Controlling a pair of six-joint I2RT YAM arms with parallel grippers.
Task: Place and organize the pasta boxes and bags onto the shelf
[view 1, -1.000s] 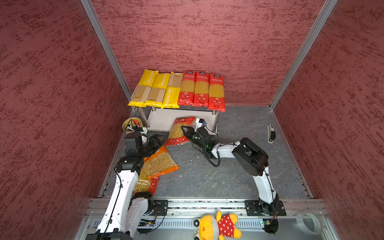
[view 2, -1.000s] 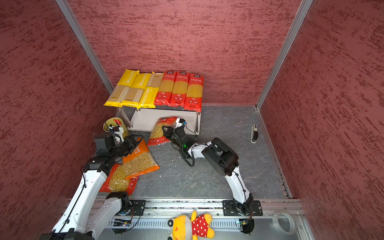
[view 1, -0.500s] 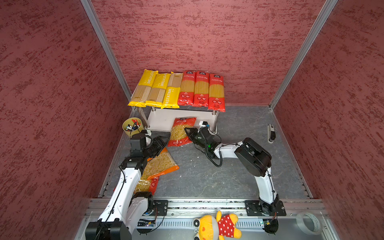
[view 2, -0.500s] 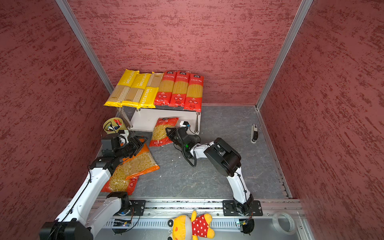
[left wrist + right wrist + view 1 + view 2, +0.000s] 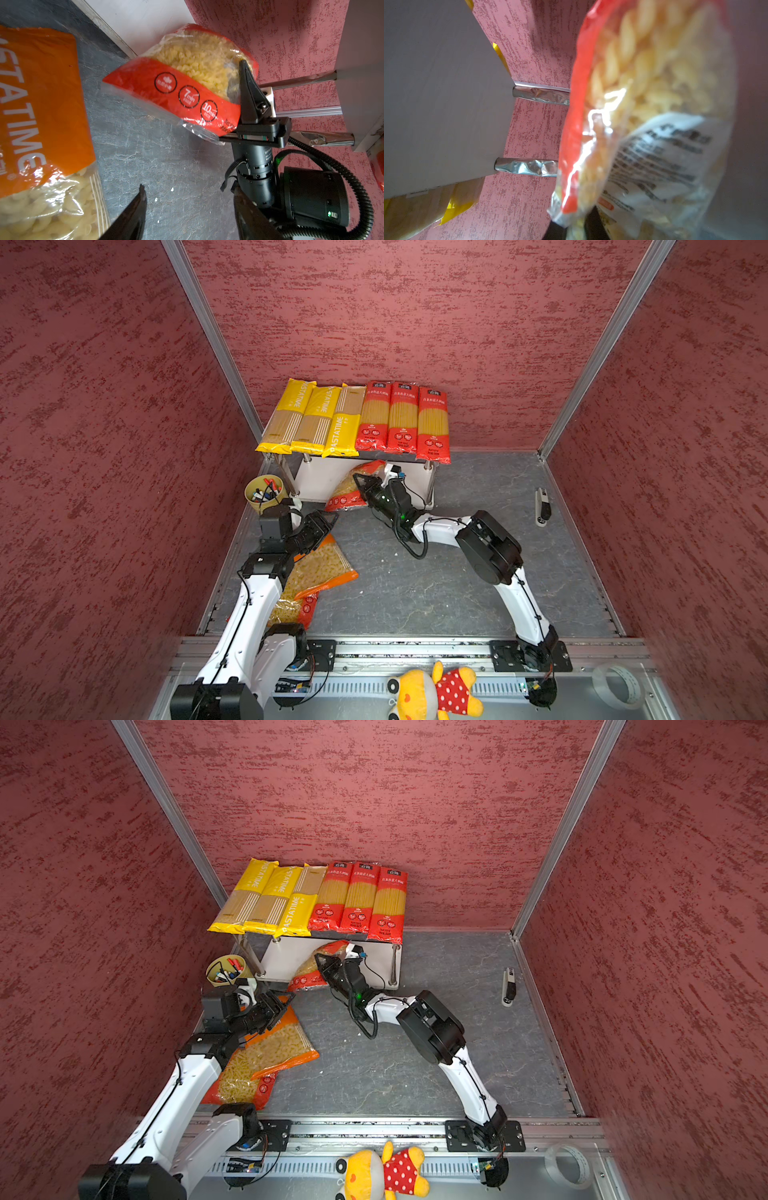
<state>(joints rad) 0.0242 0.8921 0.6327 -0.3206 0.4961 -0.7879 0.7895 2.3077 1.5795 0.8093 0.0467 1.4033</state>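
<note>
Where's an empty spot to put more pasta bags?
The shelf's lower board is bare left of the red bag held by the right end effector. The grey floor between the macaroni bag and the right arm is bare too. Crowded: spaghetti packs cover the top, and bags pile under the left arm.

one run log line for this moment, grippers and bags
right gripper: shut on red short-pasta bag at lower tier of white two-tier shelf | left gripper: open, over orange-clear macaroni bag | shelf top: six long spaghetti packs

Three yellow spaghetti packs (image 5: 290,416) (image 5: 318,419) (image 5: 344,425), three red packs (image 5: 376,414) (image 5: 403,414) (image 5: 433,420), two red bags (image 5: 347,493) (image 5: 297,610), one orange bag (image 5: 320,568)
</note>
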